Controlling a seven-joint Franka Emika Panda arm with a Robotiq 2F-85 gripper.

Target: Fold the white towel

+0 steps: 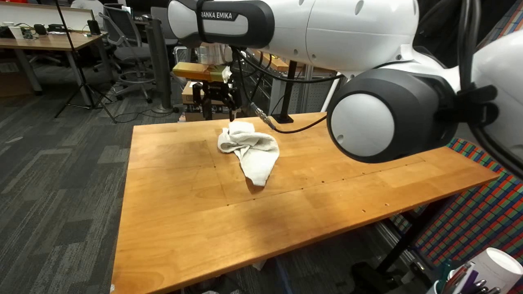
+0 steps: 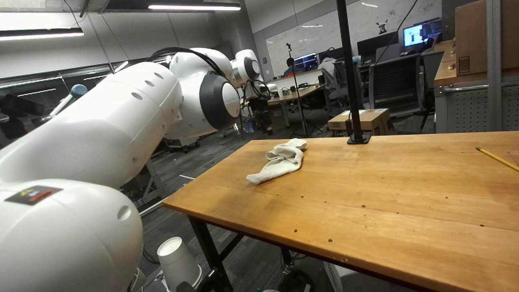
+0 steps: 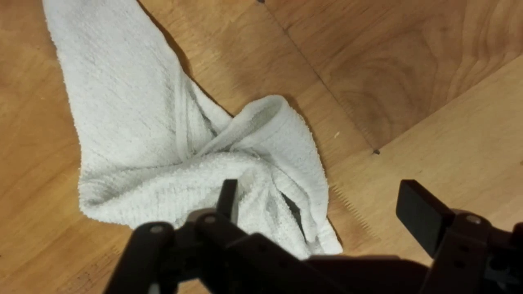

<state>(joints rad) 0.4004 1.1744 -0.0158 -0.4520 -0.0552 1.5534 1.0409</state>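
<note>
The white towel (image 1: 261,157) lies crumpled on the wooden tabletop, twisted and bunched at its far end, with a tapering flap on the opposite side. It also shows in an exterior view as a loose heap of cloth (image 2: 284,162). From the wrist camera the towel (image 3: 122,102) fills the left and middle, its folds overlapping around a small gap. My gripper (image 3: 318,190) is open, its fingers wide apart and gripping nothing; one finger overlaps the cloth in that view, the other has bare wood behind it. In an exterior view the gripper (image 1: 220,116) hangs above the towel's far end, pointing down.
The wooden tabletop (image 1: 184,228) carries a black post with a square foot (image 2: 359,139) near the towel. A yellow pencil (image 2: 498,159) lies farther along the table. A black cable (image 1: 302,130) hangs close to the tabletop beside the post.
</note>
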